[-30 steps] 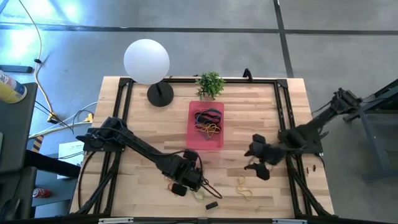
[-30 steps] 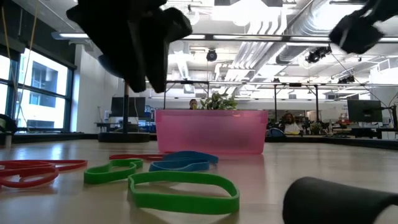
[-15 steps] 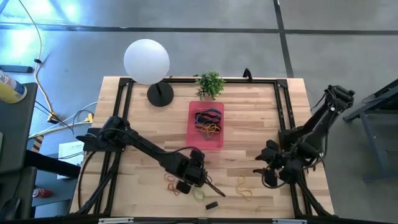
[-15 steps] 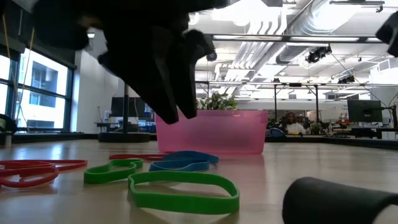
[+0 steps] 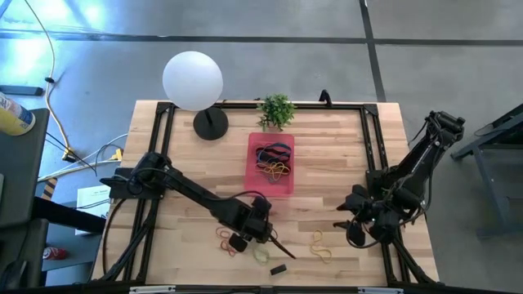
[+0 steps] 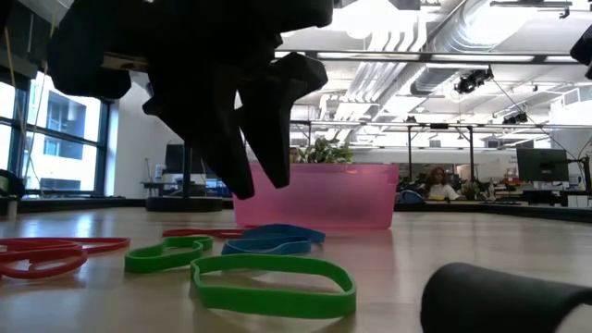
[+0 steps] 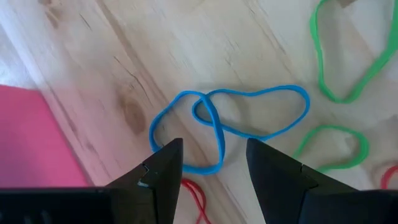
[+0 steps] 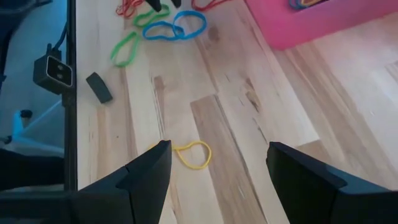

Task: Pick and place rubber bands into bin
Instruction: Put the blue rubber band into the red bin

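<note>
My left gripper (image 5: 263,234) (image 7: 212,146) hangs open, fingers pointing down, just above a twisted blue rubber band (image 7: 230,121) (image 6: 273,240) lying flat on the wood; its fingertips (image 6: 239,188) stay clear of the table. Green bands (image 7: 329,146) (image 6: 273,282) and red bands (image 6: 46,254) (image 5: 225,241) lie beside it. The pink bin (image 5: 270,163) (image 6: 314,194) stands farther back with several bands inside. My right gripper (image 5: 353,224) (image 8: 217,149) is open above the table's right side, with a yellow band (image 8: 189,155) (image 5: 320,245) lying ahead of it.
A small black block (image 5: 279,269) (image 6: 499,296) lies near the table's near edge. A white globe lamp (image 5: 193,79) and a small potted plant (image 5: 276,109) stand at the far edge behind the bin. Bare wood lies between the bin and the right arm.
My left gripper has come down toward the bands and a little to the right, staying open. My right arm has drawn back toward the table's right and near edge. The bands have not moved.
</note>
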